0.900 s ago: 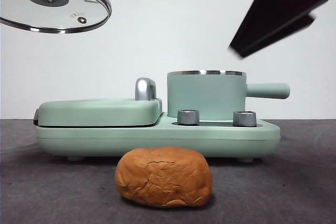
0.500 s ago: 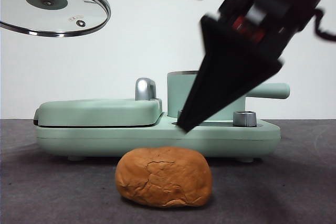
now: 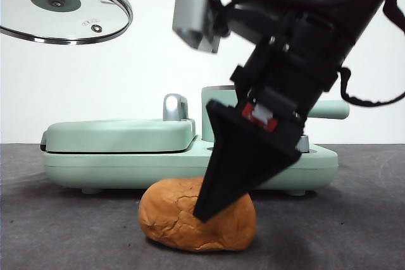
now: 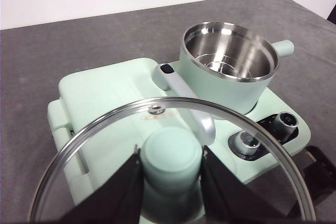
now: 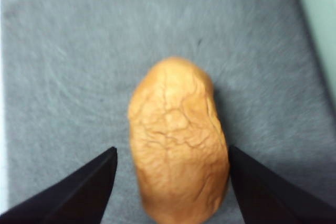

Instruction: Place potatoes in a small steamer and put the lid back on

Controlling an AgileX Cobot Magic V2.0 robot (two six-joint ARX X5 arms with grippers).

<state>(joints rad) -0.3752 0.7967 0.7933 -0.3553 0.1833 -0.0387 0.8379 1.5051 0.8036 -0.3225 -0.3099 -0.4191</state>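
The potato (image 3: 171, 216), an orange-brown cracked lump, lies on the grey table in front of the appliance. My right gripper (image 3: 210, 210) has come down over it and is open, one black jaw on each side of the potato (image 5: 178, 140), apart from its skin. The small steamer (image 3: 216, 113) stands uncovered on the appliance's right half, its steel inside (image 4: 231, 51) empty. My left gripper (image 4: 170, 153) is shut on the mint knob of the glass lid (image 4: 100, 150). It holds the lid (image 3: 60, 4) high at the left, above the griddle side.
The flat mint griddle cover (image 3: 120, 134) with a steel latch (image 3: 174, 107) fills the appliance's left half. Two steel dials (image 4: 286, 121) sit on the base in front of the pot. The pot's straight handle (image 3: 332, 110) points right. Grey table (image 3: 57, 232) surrounds the potato.
The right arm has dropped from the upper right down to the potato, so its jaws now straddle it. The lid and the potato have stayed in place.
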